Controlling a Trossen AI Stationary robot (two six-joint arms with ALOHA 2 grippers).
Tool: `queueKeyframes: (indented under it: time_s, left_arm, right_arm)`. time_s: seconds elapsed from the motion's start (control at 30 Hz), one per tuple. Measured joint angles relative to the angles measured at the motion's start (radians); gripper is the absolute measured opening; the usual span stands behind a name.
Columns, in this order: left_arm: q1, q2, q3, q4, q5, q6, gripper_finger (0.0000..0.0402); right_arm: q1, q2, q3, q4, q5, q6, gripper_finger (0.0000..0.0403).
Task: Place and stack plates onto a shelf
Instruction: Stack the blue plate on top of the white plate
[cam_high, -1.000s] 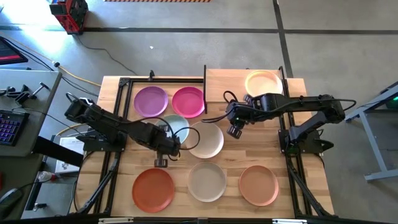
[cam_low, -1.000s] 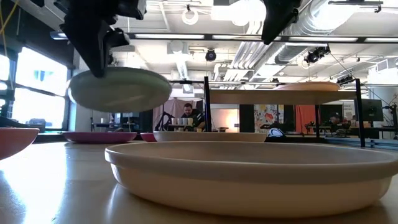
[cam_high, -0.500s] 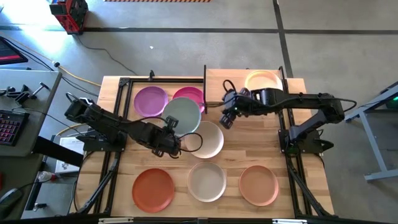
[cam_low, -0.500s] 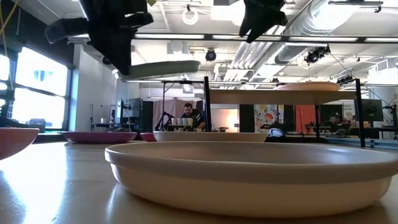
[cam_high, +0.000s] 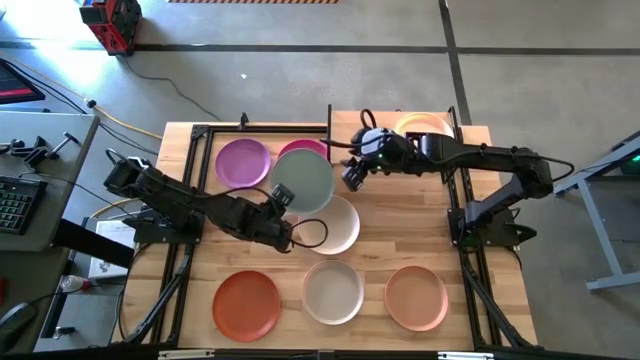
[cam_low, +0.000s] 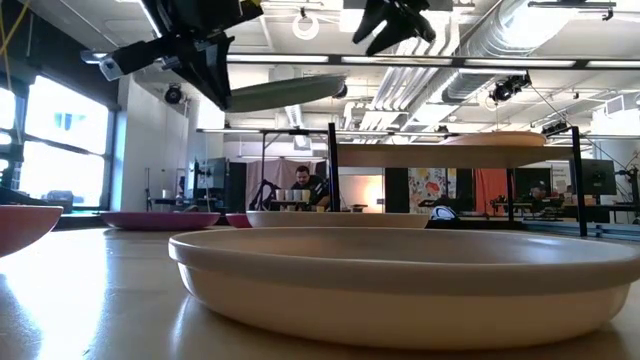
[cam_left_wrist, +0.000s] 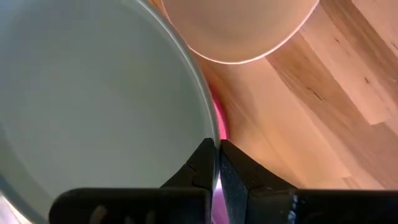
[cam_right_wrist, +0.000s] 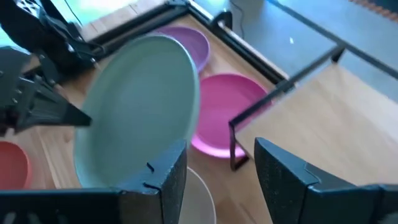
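Above table, left pincer (cam_high: 284, 199) grips mint plate (cam_high: 301, 183)

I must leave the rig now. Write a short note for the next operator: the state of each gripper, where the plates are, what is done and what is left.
Left gripper: shut on the rim of the mint plate, held in the air over the magenta plate.
Right gripper: open, close to the mint plate's far edge, not gripping it.
Shelf: one peach plate lies on it.
On the table: the purple plate, magenta, cream, orange-red, off-white and tan plates.
Done: one plate shelved. Left: the mint plate, then the six on the table.
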Motion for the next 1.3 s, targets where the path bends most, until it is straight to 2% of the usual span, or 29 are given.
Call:
queueKeyframes:
  time_s: [0.17, 0.43, 0.7, 0.83, 1.13, 1.3]
  left_arm:
    - [0.036, 0.0, 0.0, 0.056, -0.043, 0.06, 0.0003]
    - [0.093, 0.0, 0.0, 0.159, -0.046, 0.15, 0.0003]
    - [0.106, 0.0, 0.0, 0.266, -0.076, 0.228, 0.0003]
    - [0.106, 0.0, 0.0, 0.296, -0.083, 0.243, 0.0003]
    - [0.106, 0.0, 0.0, 0.372, -0.087, 0.245, 0.0003]
    - [0.106, 0.0, 0.0, 0.387, -0.087, 0.245, 0.0003]
  right_arm:
    - [0.0, 0.0, 0.0, 0.022, -0.001, -0.016, 0.0165]
    - [0.0, 0.0, 0.0, 0.011, 0.002, -0.018, 0.0165]
    - [-0.007, 0.0, 0.0, -0.021, 0.019, -0.017, 0.0165]
    - [-0.008, 0.0, 0.0, -0.037, 0.061, -0.017, 0.0165]
    - [-0.008, 0.0, 0.0, -0.038, 0.064, -0.014, 0.0164]
    - [-0.008, 0.001, 0.0, -0.039, 0.063, -0.014, 0.0131]
